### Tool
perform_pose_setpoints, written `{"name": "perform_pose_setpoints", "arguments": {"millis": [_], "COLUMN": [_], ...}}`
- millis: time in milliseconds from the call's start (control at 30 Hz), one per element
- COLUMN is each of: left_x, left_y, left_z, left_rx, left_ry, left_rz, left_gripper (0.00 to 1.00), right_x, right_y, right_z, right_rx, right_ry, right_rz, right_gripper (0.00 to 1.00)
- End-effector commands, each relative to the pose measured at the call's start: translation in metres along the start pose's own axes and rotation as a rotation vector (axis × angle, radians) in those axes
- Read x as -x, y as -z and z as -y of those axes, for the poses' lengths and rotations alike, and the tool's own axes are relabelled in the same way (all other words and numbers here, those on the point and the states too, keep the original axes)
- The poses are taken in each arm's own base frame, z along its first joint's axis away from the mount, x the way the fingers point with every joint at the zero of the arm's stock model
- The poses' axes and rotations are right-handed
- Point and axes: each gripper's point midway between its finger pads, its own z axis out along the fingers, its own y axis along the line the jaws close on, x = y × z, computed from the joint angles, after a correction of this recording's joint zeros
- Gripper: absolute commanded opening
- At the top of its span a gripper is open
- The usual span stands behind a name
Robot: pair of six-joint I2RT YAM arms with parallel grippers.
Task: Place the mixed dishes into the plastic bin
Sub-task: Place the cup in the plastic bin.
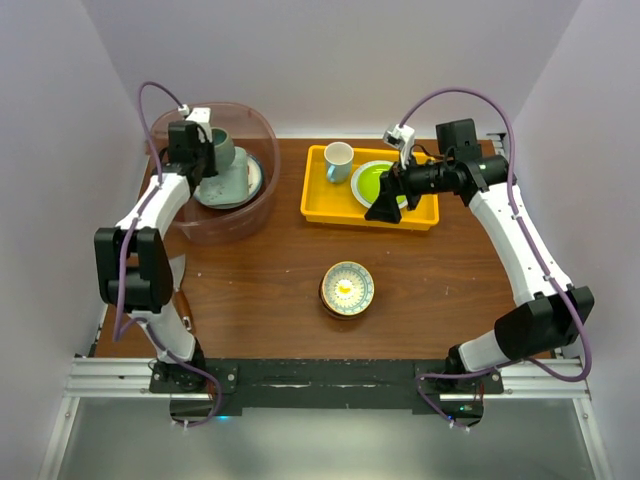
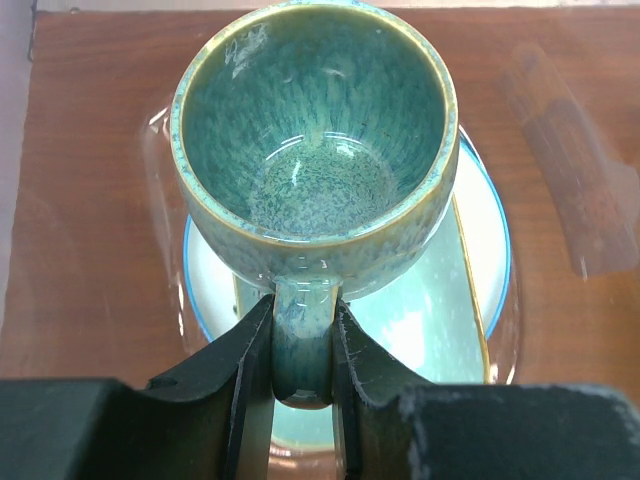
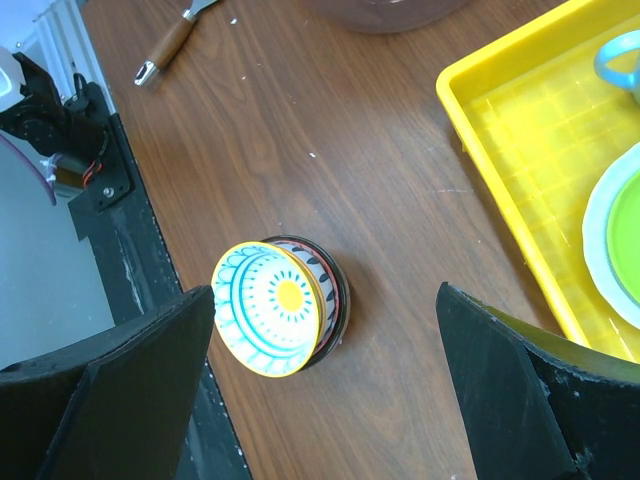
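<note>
Near the table's (image 1: 450,290) front edge sit the stacked bowls (image 1: 347,289), not yet picked up. The right pincer (image 3: 325,390) is wide apart and holds nothing. At the far left corner, the left pincer (image 2: 300,325) is clamped on the teal mug (image 2: 315,140) by its handle, over the plastic bin (image 1: 235,225). Next, I think, it should lower the mug softly and let go. The left wrist view shows that grip.

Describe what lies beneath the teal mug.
Beneath the teal mug, held by its handle in the left claw, a pale green tray rests on a blue-rimmed plate in the plastic bin. The mug covers their centres.
</note>
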Motion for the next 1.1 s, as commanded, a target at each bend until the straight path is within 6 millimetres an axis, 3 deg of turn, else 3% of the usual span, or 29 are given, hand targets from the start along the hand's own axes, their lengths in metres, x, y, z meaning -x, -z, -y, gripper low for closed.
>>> {"name": "perform_pose_setpoints", "arguments": {"millis": [0,533,733,767,867,1067], "left_x": [0.107,0.090,0.081,0.080,0.081,0.083], "left_y": [0.011,-0.018,-0.022,-0.022,-0.019,-0.011], "left_z": [-0.008,-0.009,-0.008,-0.008,-0.008,-0.010], "left_rx": [0.029,0.042,0.038,0.039,0.039,0.048], "left_ry": [0.046,0.040,0.036,0.038,0.038,0.033], "left_rz": [0.341,0.307,0.284,0.282,0.284,0.288], "left_gripper": [0.00,0.00,0.17,0.26,0.42,0.55], "right_x": [0.009,0.009,0.008,0.008,0.008,0.007], "right_y": [0.007,0.003,0.002,0.002,0.002,0.003], "right_z": [-0.005,0.000,0.001,0.002,0.001,0.000], "right_rx": [0.003,0.010,0.009,0.010,0.011,0.008], "right_ry": [0.040,0.032,0.029,0.028,0.029,0.030], "right_rz": [0.042,0.041,0.039,0.040,0.040,0.041], "right_gripper": [0.97,0.96,0.97,0.97,0.97,0.97]}}
